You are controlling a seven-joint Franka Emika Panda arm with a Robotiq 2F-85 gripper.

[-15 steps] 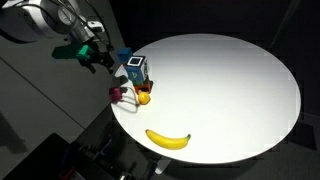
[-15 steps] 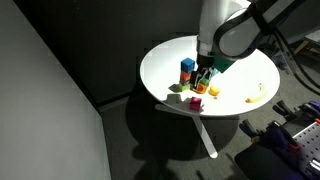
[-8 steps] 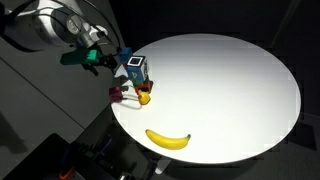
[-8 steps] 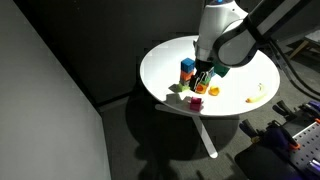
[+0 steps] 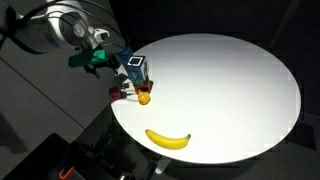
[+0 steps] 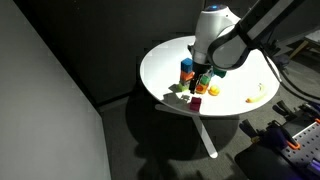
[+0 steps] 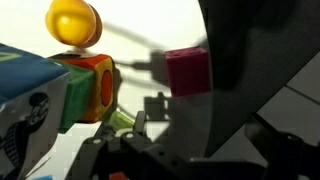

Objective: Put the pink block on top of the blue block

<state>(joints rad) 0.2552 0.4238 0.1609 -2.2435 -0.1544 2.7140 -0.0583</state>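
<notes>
The pink block (image 5: 117, 94) sits near the table's edge next to the orange ball (image 5: 144, 98). It shows in the other exterior view (image 6: 196, 103) and in the wrist view (image 7: 187, 70) too. A small blue block (image 5: 123, 55) shows just behind the dark blue carton (image 5: 135, 69); a bit of it shows in the wrist view. My gripper (image 5: 101, 64) hovers off the table's edge, above and beside the pink block, apart from it. It looks open and empty. Its fingers are dark and hard to make out in the wrist view.
A banana (image 5: 168, 139) lies near the front edge of the round white table (image 5: 230, 90). An orange block (image 7: 95, 85) and a green piece (image 6: 178, 89) sit by the carton (image 7: 30, 100). The ball (image 7: 73, 20) is close to the pink block.
My gripper has moved a little towards the table and the cluster of objects. The objects have not moved.
</notes>
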